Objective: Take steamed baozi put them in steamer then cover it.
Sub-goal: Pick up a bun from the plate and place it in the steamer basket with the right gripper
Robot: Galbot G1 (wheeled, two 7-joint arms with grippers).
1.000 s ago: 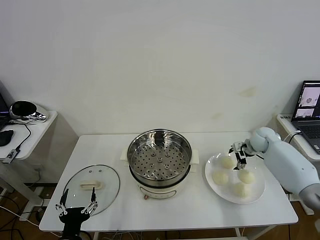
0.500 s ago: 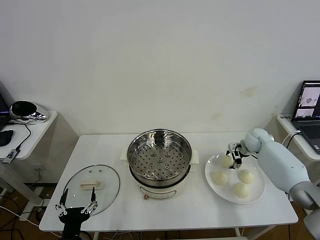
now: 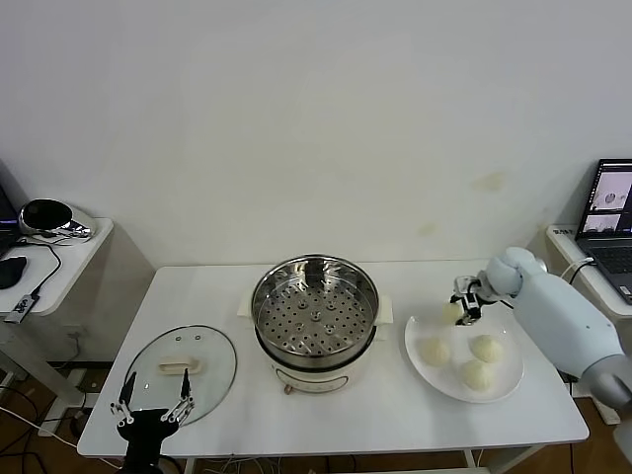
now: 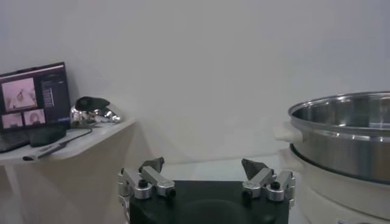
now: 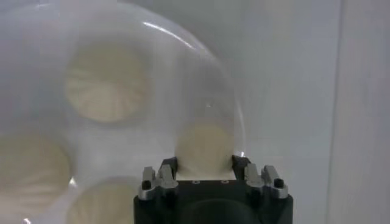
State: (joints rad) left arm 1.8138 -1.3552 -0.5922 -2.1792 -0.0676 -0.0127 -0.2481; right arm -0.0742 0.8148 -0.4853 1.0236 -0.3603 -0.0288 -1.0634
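One round steamed baozi [image 5: 204, 148] is gripped between the fingers of the right pincer [image 3: 464, 304], lifted above the plate [image 3: 509, 378].

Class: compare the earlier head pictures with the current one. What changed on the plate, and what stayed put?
The right gripper closed on one steamed baozi and lifted it off the plate, toward the steamer. Three baozi remain on the plate. The left gripper stayed open near the lid; the steamer is unmoved.

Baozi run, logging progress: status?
Right gripper shut on one baozi, lifted off plate. Left gripper open by lid. Steamer uncovered, path clear.
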